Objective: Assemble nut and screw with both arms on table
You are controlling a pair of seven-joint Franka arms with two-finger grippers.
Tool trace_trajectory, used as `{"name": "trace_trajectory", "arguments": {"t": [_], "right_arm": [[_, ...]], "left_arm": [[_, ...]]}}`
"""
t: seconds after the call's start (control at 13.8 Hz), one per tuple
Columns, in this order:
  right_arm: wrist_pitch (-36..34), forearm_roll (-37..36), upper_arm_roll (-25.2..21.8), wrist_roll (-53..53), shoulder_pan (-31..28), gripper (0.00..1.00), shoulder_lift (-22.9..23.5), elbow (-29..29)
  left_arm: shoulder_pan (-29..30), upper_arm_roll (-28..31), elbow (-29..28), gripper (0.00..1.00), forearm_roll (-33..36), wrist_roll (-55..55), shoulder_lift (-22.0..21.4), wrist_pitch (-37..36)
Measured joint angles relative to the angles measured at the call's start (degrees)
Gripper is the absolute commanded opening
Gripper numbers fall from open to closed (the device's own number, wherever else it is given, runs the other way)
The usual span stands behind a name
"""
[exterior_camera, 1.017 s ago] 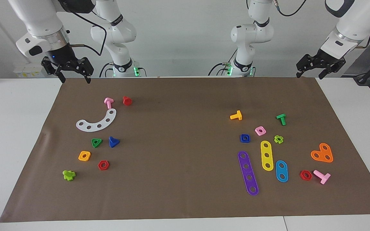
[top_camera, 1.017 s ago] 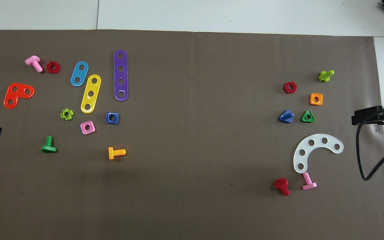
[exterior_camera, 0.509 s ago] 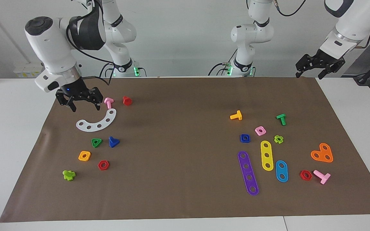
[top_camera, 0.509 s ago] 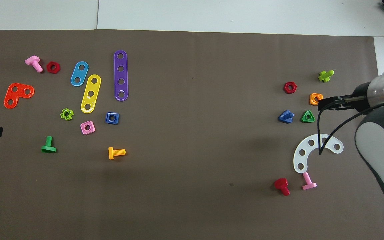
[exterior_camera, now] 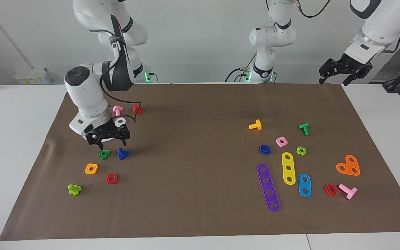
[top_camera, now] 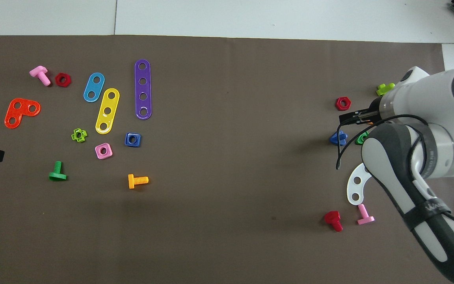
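Right gripper [exterior_camera: 107,139] hangs spread above the screw [exterior_camera: 122,153] (untouched); left gripper [exterior_camera: 341,72] waits, fingers parted.

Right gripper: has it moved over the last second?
Yes. In the facing view the right gripper has come down from above the mat's corner nearest the robots to hang above the screw.

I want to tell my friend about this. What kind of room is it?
Probably a robot lab or test room. Two white arms are fixed at a white table with a brown mat, toy screws, nuts and strips are laid out on it, and cables run along the plain wall.
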Motion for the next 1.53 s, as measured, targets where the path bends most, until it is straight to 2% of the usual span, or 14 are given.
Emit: {"name": "trace_trajectory", "arguments": {"t": [0.22, 0.73, 1.09, 1.31, 1.53], "right_arm": [[4.0, 2.7, -0.1, -5.1, -0.1, 0.91, 1.7, -3.0], [7.0, 4.5, -0.4, -10.7, -0.4, 0.62, 3.4, -6.4], [8.8, 4.5, -0.4, -10.8, -0.4, 0.55, 3.4, -7.4], [10.4, 4.5, -0.4, -10.8, -0.4, 0.41, 3.4, -8.2], [10.5, 4.5, -0.4, -10.8, -0.4, 0.40, 3.4, -8.4]], "left_arm": [[0.0, 0.2, 0.0, 1.00, 0.0, 0.0, 0.0, 0.0], [0.0, 0.4, 0.0, 1.00, 0.0, 0.0, 0.0, 0.0], [0.0, 0.4, 0.0, 1.00, 0.0, 0.0, 0.0, 0.0], [0.0, 0.4, 0.0, 1.00, 0.0, 0.0, 0.0, 0.0], [0.0, 0.4, 0.0, 1.00, 0.0, 0.0, 0.0, 0.0]]}}
